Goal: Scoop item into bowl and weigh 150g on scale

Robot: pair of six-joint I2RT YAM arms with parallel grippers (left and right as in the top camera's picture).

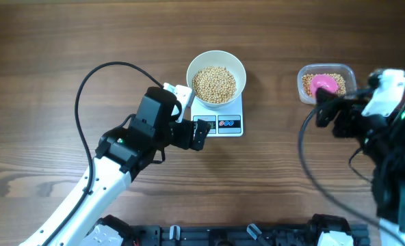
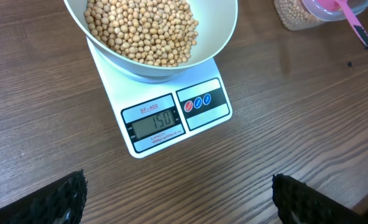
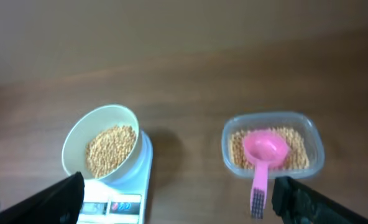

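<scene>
Beans [image 2: 140, 28] fill the bowl [image 2: 223, 38], which hides most of the scale [image 2: 204, 119]; its display reads 150. Left fingers [image 2: 53, 200] and right fingers [image 3: 53, 200] are released, empty, cropped by the frame edges. Blurred pink scoop [image 3: 266, 151] lies in the tub [image 3: 315, 142] on the desk [image 2: 308, 112]

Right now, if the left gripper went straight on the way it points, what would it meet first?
Most likely the scale, at its display end; the bowl sits behind. Depth is unclear.

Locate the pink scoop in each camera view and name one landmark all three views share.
Overhead: pink scoop at right, in the clear tub.
Left wrist: scoop in top-right corner, partly cut off.
Right wrist: scoop lower right, in the tub.
Shared landmark: white bowl on the scale.
</scene>
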